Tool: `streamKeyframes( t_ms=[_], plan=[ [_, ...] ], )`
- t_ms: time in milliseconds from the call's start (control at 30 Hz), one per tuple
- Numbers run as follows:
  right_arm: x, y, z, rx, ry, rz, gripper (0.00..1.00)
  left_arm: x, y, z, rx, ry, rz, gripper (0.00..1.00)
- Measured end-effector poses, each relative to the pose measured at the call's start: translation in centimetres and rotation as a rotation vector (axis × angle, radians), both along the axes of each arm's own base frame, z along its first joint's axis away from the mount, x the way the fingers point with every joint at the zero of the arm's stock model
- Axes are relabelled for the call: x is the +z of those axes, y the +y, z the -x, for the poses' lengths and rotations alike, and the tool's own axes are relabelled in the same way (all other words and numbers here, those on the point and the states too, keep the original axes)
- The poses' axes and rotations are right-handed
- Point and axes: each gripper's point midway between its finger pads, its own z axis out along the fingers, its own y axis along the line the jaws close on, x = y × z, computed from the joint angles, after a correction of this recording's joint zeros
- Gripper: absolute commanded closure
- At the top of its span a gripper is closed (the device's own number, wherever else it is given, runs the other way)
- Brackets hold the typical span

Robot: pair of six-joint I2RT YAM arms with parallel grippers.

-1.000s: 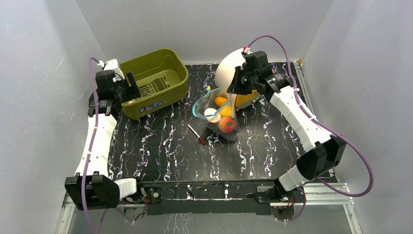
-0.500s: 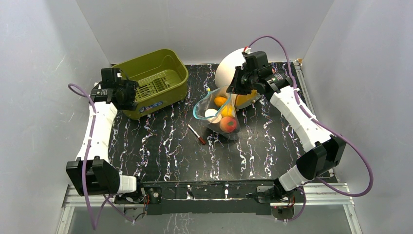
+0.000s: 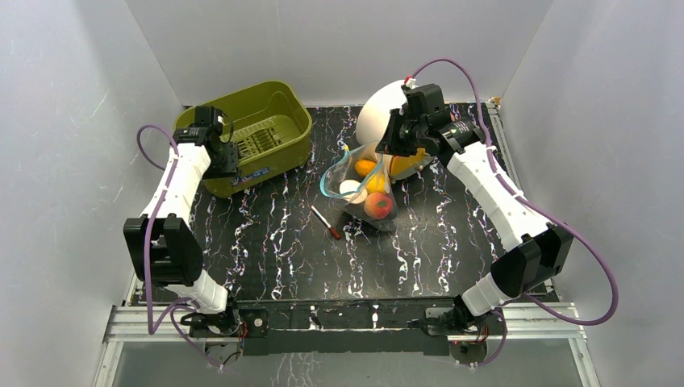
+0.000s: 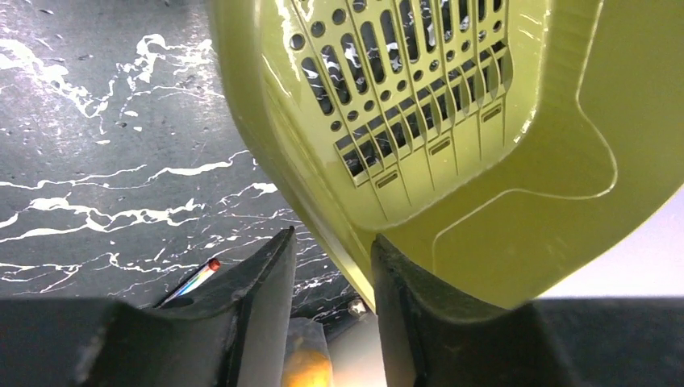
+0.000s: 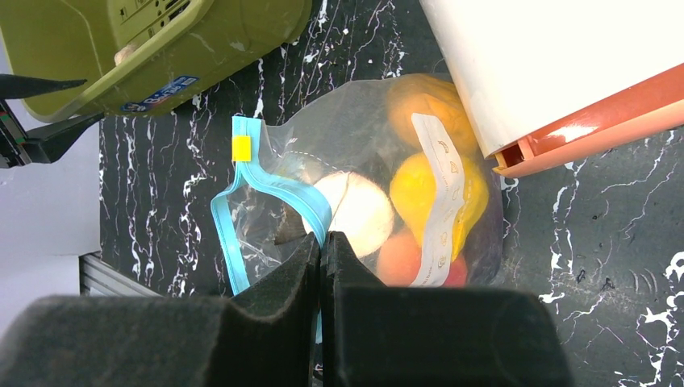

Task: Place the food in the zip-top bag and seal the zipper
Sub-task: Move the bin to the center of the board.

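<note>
The clear zip-top bag [image 3: 363,192] lies mid-table, its mouth gaping towards the left. Food fills it: a white ball [image 5: 355,214], a yellow fruit [image 5: 440,189], an orange fruit [image 5: 427,101] and a red peach [image 3: 377,206]. My right gripper [image 5: 323,238] is shut on the teal zipper [image 5: 274,181] at the mouth's near lip and holds it up; that gripper [image 3: 389,149] hangs just behind the bag. My left gripper [image 4: 327,258] is open, its fingers [image 4: 266,274] on either side of the olive basket's [image 4: 452,121] front wall. From above it [image 3: 228,156] sits at the basket's near-left corner.
The olive slotted basket [image 3: 258,133] stands at the back left. A white dome with an orange base [image 3: 383,113] stands right behind the bag. A thin red-tipped pen [image 3: 325,222] lies on the black marbled table just in front of the bag.
My left arm has swung from the basket's left side in over its front wall, and its jaws have narrowed. The right gripper and the bag have stayed put.
</note>
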Motion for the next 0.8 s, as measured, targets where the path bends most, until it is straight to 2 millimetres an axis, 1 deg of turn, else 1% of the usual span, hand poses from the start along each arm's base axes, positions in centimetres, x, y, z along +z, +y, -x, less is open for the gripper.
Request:
streamKeyframes(
  t_ms=[100,133,167,333,400,567,667,800],
  plan=[
    [0.0,0.0,0.0,-0.001,0.0,0.0,1.0,-0.5,0.1,0.2,0.011,0.011,-0.003,0.74],
    [0.0,0.0,0.0,-0.001,0.0,0.0,1.0,-0.7,0.1,0.2,0.014,0.015,-0.003,0.79],
    [0.0,0.0,0.0,-0.001,0.0,0.0,1.0,-0.7,0.2,0.1,0.017,0.013,-0.005,0.81],
    [0.0,0.0,0.0,-0.001,0.0,0.001,1.0,-0.7,0.5,0.2,0.024,0.02,-0.022,0.9],
    [0.0,0.0,0.0,-0.001,0.0,0.001,1.0,-0.7,0.7,0.2,0.018,0.028,-0.03,0.92],
    [0.0,0.0,0.0,-0.002,-0.001,0.002,1.0,-0.6,1.1,0.2,-0.016,0.045,-0.068,0.92],
    [0.0,-0.1,-0.1,-0.004,-0.002,0.004,1.0,-0.2,2.2,-0.3,-0.055,0.05,-0.134,0.95],
    [0.0,-0.1,-0.1,-0.007,-0.003,0.006,1.0,0.3,4.0,-1.1,-0.125,0.051,-0.236,0.97]
  ],
)
